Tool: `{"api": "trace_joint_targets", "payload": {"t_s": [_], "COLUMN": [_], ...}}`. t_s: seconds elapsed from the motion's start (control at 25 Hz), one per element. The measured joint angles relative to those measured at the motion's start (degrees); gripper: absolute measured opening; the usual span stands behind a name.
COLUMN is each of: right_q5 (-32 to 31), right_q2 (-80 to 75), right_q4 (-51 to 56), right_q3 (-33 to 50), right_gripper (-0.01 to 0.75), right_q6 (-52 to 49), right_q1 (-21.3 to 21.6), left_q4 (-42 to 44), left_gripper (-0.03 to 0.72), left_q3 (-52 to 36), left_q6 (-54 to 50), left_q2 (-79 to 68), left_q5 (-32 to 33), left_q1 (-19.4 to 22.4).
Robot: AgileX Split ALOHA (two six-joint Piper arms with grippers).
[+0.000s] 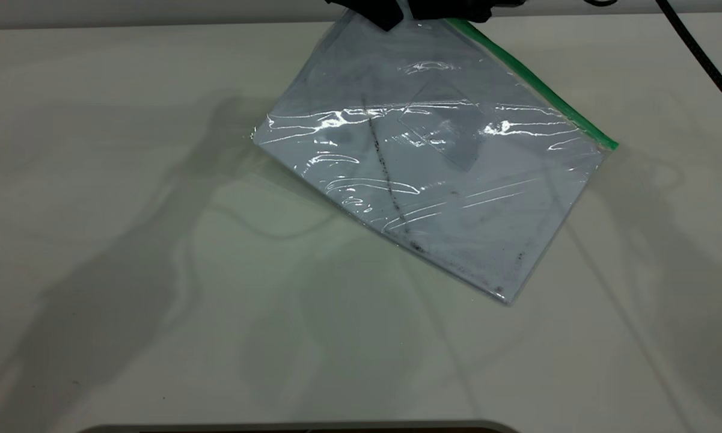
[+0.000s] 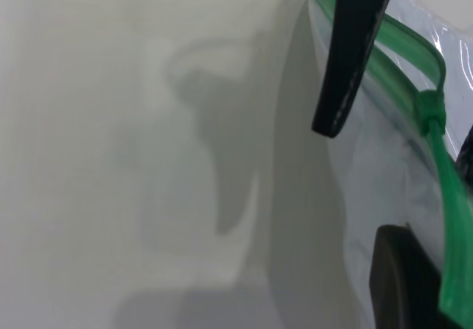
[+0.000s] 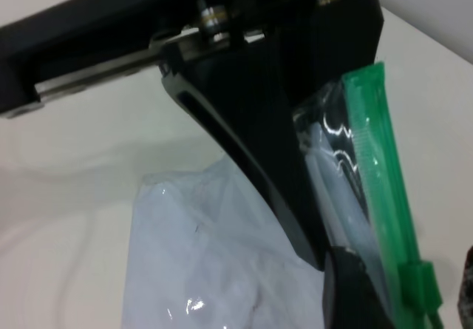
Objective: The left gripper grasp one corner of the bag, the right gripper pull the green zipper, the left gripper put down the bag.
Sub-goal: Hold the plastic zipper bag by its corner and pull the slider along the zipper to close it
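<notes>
The bag hangs tilted at 12 o'clock, the left gripper clamped on the corner. The right gripper nears the green zipper, jaws unclear. Pulling remains.

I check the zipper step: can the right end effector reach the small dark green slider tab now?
Probably yes. The small dark green slider tab sits exposed on the green zipper strip, close beside the right end effector; nothing covers it.
</notes>
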State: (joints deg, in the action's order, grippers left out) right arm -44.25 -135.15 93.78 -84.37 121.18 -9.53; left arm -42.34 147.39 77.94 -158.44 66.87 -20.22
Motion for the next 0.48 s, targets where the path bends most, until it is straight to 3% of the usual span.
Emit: {"api": "trace_joint_targets", "payload": {"t_s": [0.12,0.32,0.48], "right_q5": [0.0,-1.31,-1.44], "right_q2": [0.0,0.0,0.0], "right_q4": [0.19,0.58,0.65], "right_q3": [0.0,0.0,0.0], "right_gripper": [0.34,0.202,0.168], "right_q6": [0.0,0.01,0.01], "right_q1": [0.0,0.0,0.0], "left_q4": [0.24,1.2,1.2], "left_gripper": [0.055,0.055,0.055], "left_q3": [0.0,0.0,0.0], "left_q6": [0.05,0.05,0.07], "left_q2": [0.14,0.84,0.84], "left_q5": [0.0,0.0,0.0], "left_q1": [0.0,0.0,0.0]}}
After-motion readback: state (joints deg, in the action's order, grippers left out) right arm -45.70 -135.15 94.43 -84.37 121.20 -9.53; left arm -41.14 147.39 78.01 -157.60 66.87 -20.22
